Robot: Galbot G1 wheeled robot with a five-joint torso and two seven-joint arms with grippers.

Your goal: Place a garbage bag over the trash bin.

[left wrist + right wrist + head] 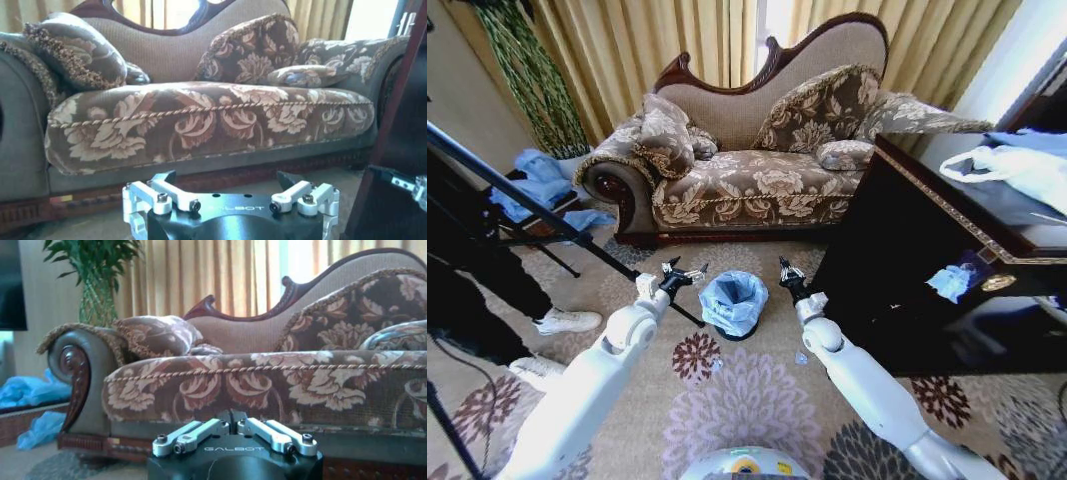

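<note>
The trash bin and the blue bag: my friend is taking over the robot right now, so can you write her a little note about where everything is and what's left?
Left gripper: open, holding nothing, raised just left of the bin.
Right gripper: shut, holding nothing, raised just right of the bin.
Trash bin: on the carpet between the two arms, in front of the sofa.
Garbage bag: already draped in and over the bin, covering its top and most of its sides; the black base shows at the bottom.
Done: bag is on the bin and released.
Left: probably just check that the bag sits evenly round the rim.
</note>
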